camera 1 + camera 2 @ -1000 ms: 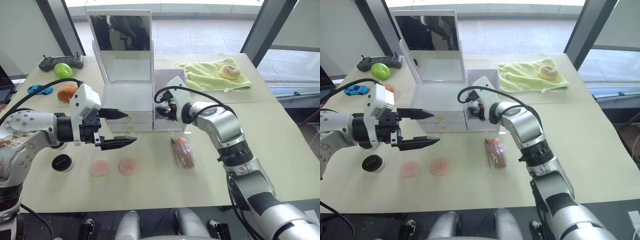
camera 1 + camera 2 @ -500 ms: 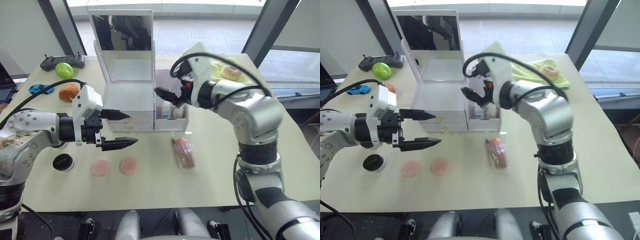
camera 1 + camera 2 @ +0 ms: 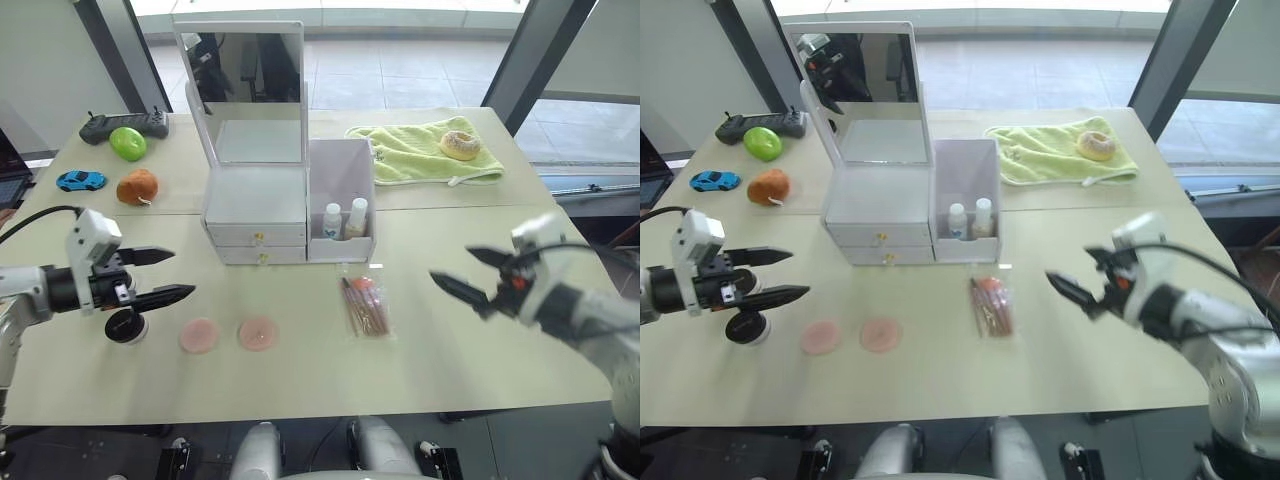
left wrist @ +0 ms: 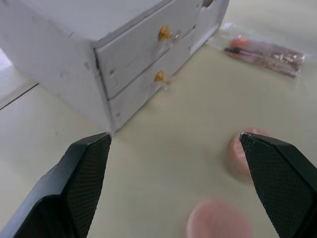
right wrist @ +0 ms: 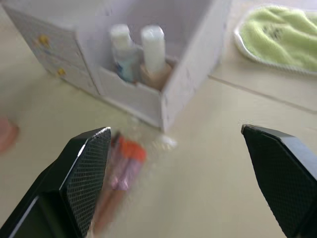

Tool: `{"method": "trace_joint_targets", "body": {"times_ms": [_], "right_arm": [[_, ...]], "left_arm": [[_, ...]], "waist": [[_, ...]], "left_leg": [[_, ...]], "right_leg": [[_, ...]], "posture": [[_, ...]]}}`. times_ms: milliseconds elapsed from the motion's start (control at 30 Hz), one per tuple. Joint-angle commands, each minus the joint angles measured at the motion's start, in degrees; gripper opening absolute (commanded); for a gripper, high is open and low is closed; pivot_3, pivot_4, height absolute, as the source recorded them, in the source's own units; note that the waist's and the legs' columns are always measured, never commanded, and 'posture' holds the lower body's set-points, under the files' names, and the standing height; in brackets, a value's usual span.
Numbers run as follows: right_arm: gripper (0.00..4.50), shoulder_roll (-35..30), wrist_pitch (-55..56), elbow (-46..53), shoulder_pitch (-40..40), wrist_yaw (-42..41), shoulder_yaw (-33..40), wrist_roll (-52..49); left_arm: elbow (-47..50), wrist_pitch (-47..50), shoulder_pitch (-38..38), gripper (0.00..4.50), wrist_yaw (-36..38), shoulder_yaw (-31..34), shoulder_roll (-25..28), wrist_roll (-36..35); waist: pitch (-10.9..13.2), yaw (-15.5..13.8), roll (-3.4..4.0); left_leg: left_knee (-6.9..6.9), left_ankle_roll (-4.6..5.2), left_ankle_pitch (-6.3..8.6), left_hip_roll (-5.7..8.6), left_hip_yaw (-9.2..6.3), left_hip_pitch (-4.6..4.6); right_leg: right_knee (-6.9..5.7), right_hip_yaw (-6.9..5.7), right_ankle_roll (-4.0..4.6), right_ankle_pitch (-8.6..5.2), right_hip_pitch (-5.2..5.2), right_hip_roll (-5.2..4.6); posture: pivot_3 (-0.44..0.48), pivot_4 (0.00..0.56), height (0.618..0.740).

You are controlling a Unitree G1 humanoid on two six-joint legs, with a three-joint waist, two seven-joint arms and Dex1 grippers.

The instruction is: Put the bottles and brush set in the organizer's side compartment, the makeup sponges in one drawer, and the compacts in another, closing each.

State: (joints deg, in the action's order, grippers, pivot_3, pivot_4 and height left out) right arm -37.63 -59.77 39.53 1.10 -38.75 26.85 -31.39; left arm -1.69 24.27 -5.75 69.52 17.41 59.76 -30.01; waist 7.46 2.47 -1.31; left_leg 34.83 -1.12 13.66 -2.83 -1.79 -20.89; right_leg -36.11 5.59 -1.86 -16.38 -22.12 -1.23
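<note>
Both arms are pulling back from the organizer (image 3: 288, 170): the right gripper (image 3: 473, 276), which a second ago was reaching into the side compartment (image 3: 342, 205), is now hovering well off to the right over bare table (image 3: 300, 380), and the left gripper (image 3: 158, 275) is now sitting far out on the left instead of in front of the drawers. Going from the back, a black controller (image 3: 124, 123), a green ball (image 3: 127, 142), a blue toy car (image 3: 79, 180) and an orange ball (image 3: 136, 186) are lying near the table's far left corner. The left gripper is holding its two fingers spread apart with nothing between them, just above a round black compact (image 3: 125, 325). Two pink makeup sponges (image 3: 198, 335) (image 3: 257, 333) are lying side by side in front of the organizer, whose mirror lid (image 3: 252, 66) is standing upright and whose two drawers (image 3: 256, 246) are sitting shut. Two bottles (image 3: 332, 221) (image 3: 354, 217) are standing upright together in the side compartment at the organizer's right. The packaged brush set (image 3: 365, 304) is lying flat on the table just in front of that compartment. Farther right, the right gripper is holding its fingers wide open and empty, while a green towel (image 3: 425, 150) with a doughnut (image 3: 460, 144) on it is lying at the far right corner.
</note>
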Motion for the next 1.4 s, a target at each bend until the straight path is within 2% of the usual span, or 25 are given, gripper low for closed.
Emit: {"method": "trace_joint_targets", "body": {"times_ms": [33, 133, 267, 400, 467, 600, 767, 867, 1000, 1033, 1200, 1300, 1367, 1400], "right_arm": [[4.45, -0.45, 10.14, 1.29, 8.54, -3.33, 4.91, 2.41], [4.45, 0.22, 15.39, -0.97, 12.82, -4.63, 8.93, 2.12], [4.45, 0.13, 18.91, -4.19, 13.49, -4.04, 12.93, 1.17], [4.45, -1.12, 21.1, -8.12, 14.76, -4.59, 17.56, 0.94], [4.45, -1.6, 21.38, -8.55, 14.07, -3.95, 17.98, 0.47], [4.45, -2.64, 20.22, -7.88, 13.22, -2.24, 15.68, 0.59], [4.45, -2.98, 19.79, -7.68, 13.02, -0.68, 14.51, 0.18], [4.45, -3.24, 18.52, -5.95, 12.32, 0.67, 12.68, -0.46], [4.45, -2.97, 15.22, -1.17, 8.65, 3.61, 6.33, -2.8], [4.45, -2.51, 13.69, 0.89, 6.23, 4.87, 2.61, -4.06], [4.45, -0.21, 7.7, 6.93, -3.74, 9.44, -11.51, -8.65], [4.45, 0.34, 3.7, 7.63, -8.37, 11.73, -17.85, -9.77], [4.45, -0.01, 0.53, 6.33, -9.6, 12.67, -17.86, -11.65], [4.48, 0.39, -2.1, 4.77, -10.74, 13.57, -17.18, -13.57]], "left_arm": [[-5.51, -5.64, 3.43, 4.5, 4.21, 1.82, 2.68, 3.6], [-14.03, -10.89, 4.13, 4.5, 5.59, 2.39, 4.16, 6.68], [-28.69, -16.32, -1.82, 4.5, 2.83, 5.14, 6.29, 8.87], [-48.48, -25.86, -6.26, 4.5, -1.91, 6.78, 10.2, 12.76], [-54.5, -29.0, -8.08, 4.5, -2.28, 6.23, 11.21, 14.01], [-60.13, -31.71, -11.34, 4.5, -1.33, 5.43, 11.97, 15.24], [-60.46, -32.08, -12.88, 4.5, 0.67, 4.81, 11.09, 15.62], [-53.82, -30.38, -12.16, 4.5, 3.54, 3.35, 8.09, 14.59], [-32.04, -21.39, -6.73, 4.5, 4.82, 1.56, 1.84, 10.17], [-23.76, -18.24, -4.64, 4.5, 4.4, 0.02, -0.58, 8.38], [4.61, -7.46, 0.78, 4.5, 3.07, -7.96, -7.2, 3.04], [20.01, 0.65, -2.0, 4.5, 0.16, -15.55, -11.62, -1.61], [22.91, 4.26, -5.62, 4.5, -3.02, -18.23, -14.24, -1.93], [23.37, 5.29, -7.89, 4.3, -3.87, -19.96, -15.67, -1.62]], "waist": [[0.01, 0.21, 0.03], [0.03, 0.34, -0.01], [0.2, 0.04, -0.28], [0.16, -0.05, -0.49], [0.15, -0.03, -0.46], [0.16, -0.16, -0.38], [0.06, -0.29, -0.56], [0.03, -0.35, -0.49], [-0.14, -0.23, -0.38], [-0.18, -0.09, -0.44], [-0.22, 0.35, -0.49], [-0.21, -0.18, -0.46], [-0.23, -0.66, -0.48], [-0.26, -0.71, -0.54]], "left_leg": [[0.0, 0.0, 0.0, 0.0, 0.03, 0.04], [-0.01, -0.01, 0.0, -0.03, 0.18, 0.15], [-0.08, -0.02, 0.01, -0.05, 0.2, 0.51], [-0.1, -0.02, 0.02, -0.04, 0.22, 0.47], [-0.14, -0.02, 0.02, 0.01, 0.33, 0.47], [-0.15, -0.02, 0.02, -0.02, 0.36, 0.54], [-0.14, -0.03, 0.02, -0.04, 0.38, 0.44], [-0.12, -0.02, 0.02, -0.04, 0.39, 0.38], [-0.08, -0.02, 0.02, -0.07, 0.45, 0.4], [-0.08, -0.02, 0.02, -0.07, 0.46, 0.33], [-0.03, -0.02, 0.02, -0.12, 0.38, -0.1], [0.09, -0.02, 0.01, -0.05, 0.3, -0.18], [0.28, -0.01, 0.01, 0.02, 0.22, -0.17], [0.44, -0.01, 0.01, 0.04, 0.16, -0.17]], "right_leg": [[-0.02, 0.02, -0.01, -0.01, 0.01, 0.0], [-0.06, 0.07, -0.02, 0.0, 0.02, -0.04], [-0.03, 0.05, 0.34, -0.22, 0.0, -0.04], [0.0, 0.01, 0.06, -0.09, 0.03, -0.09], [0.02, 0.02, 0.05, -0.09, 0.04, -0.19], [-0.09, 0.01, 0.05, -0.09, 0.03, -0.21], [-0.1, -0.02, 0.05, -0.09, 0.11, -0.19], [-0.14, -0.01, 0.05, -0.08, 0.16, -0.2], [-0.21, 0.04, 0.06, -0.07, 0.24, -0.24], [-0.25, 0.07, 0.06, -0.07, 0.21, -0.24], [-0.4, 0.14, 0.07, -0.08, 0.06, -0.11], [-0.48, 0.16, 0.04, -0.09, 0.03, -0.09], [-0.46, 0.11, -0.02, -0.08, 0.05, -0.13], [-0.44, 0.08, -0.06, -0.06, 0.03, -0.11]], "posture": [[0.0, 0.15, 0.74], [0.0, 0.15, 0.74], [0.0, 0.15, 0.74], [0.0, 0.15, 0.74], [0.0, 0.15, 0.74], [0.0, 0.15, 0.74], [0.0, 0.15, 0.74], [0.0, 0.15, 0.74], [0.0, 0.15, 0.74], [0.0, 0.15, 0.74], [0.0, 0.15, 0.74], [0.0, 0.15, 0.74], [0.0, 0.15, 0.74], [0.0, 0.15, 0.74]]}}
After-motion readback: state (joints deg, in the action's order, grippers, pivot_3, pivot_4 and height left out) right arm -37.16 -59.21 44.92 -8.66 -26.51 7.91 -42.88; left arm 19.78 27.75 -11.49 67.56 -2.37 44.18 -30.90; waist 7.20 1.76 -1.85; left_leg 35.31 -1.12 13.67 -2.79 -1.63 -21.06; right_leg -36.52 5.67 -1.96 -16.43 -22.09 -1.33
